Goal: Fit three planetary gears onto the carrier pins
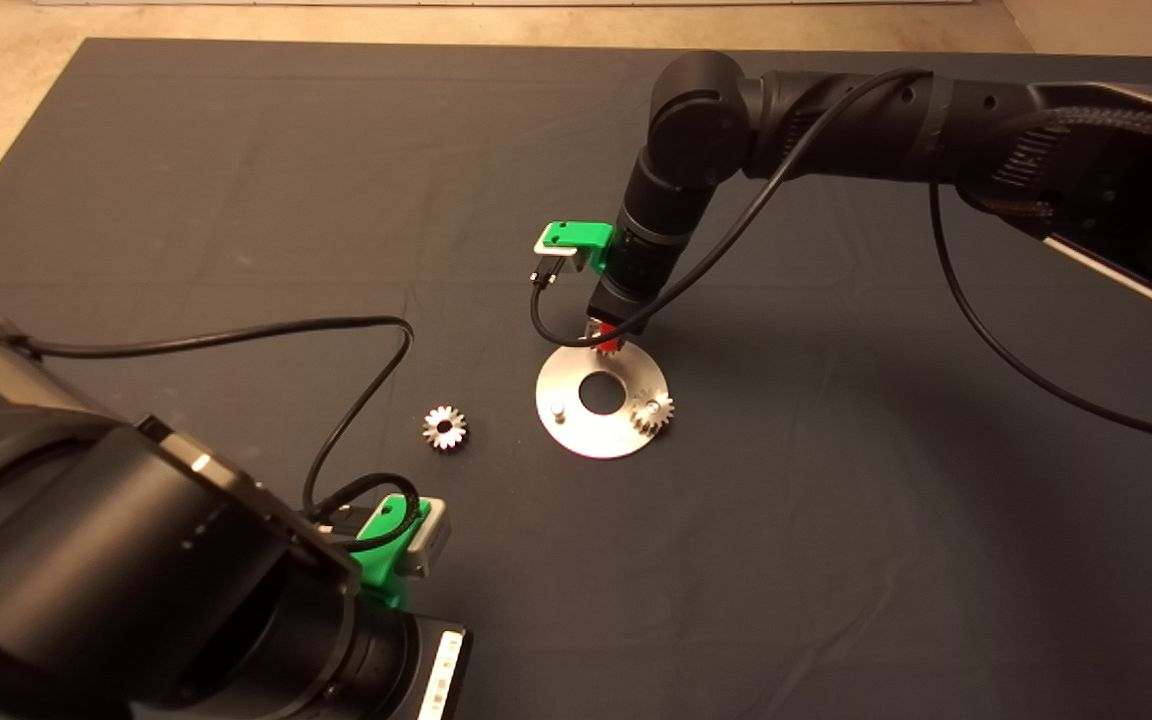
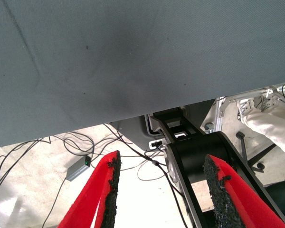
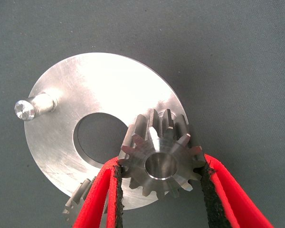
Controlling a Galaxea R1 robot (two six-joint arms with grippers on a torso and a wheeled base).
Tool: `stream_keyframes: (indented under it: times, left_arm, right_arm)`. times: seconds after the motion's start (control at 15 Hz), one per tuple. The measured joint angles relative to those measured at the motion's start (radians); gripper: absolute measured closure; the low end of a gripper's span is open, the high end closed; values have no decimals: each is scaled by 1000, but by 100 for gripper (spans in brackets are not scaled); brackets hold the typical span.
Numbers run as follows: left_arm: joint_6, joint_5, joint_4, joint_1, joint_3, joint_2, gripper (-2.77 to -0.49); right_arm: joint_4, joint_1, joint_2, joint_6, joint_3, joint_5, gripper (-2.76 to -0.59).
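Gripped gear (image 3: 160,161) sits clamped between the right hand's (image 3: 160,190) black pads, over the silver disc (image 1: 576,420) near the middle of the head view, at the disc's upper rim. One bare pin (image 1: 558,409) stands on the disc's left side. A second gear (image 1: 653,411) sits at the disc's right edge. A third gear (image 1: 445,428) lies loose on the bench (image 1: 836,560), left of the disc and apart from it. Left hand (image 2: 161,190) waits at the lower left, fingers apart, holding nothing.
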Motion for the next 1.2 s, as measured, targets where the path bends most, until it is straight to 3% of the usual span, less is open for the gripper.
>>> stream_keyframes:
  times: [0.2, 0.47, 0.67, 1.2]
  left_arm:
    - [0, 0, 0, 0, 0, 0, -118]
    - [0, 0, 0, 0, 0, 0, -118]
    - [0, 0, 0, 0, 0, 0, -118]
    - [0, 0, 0, 0, 0, 0, -118]
  right_arm:
    - [-3, 0, 1, 0, 0, 3, -89]
    - [-24, 0, 11, 0, 0, -19, -89]
    - [-34, -1, 14, 0, 1, -24, -89]
    - [-45, -1, 14, 0, 2, -25, -89]
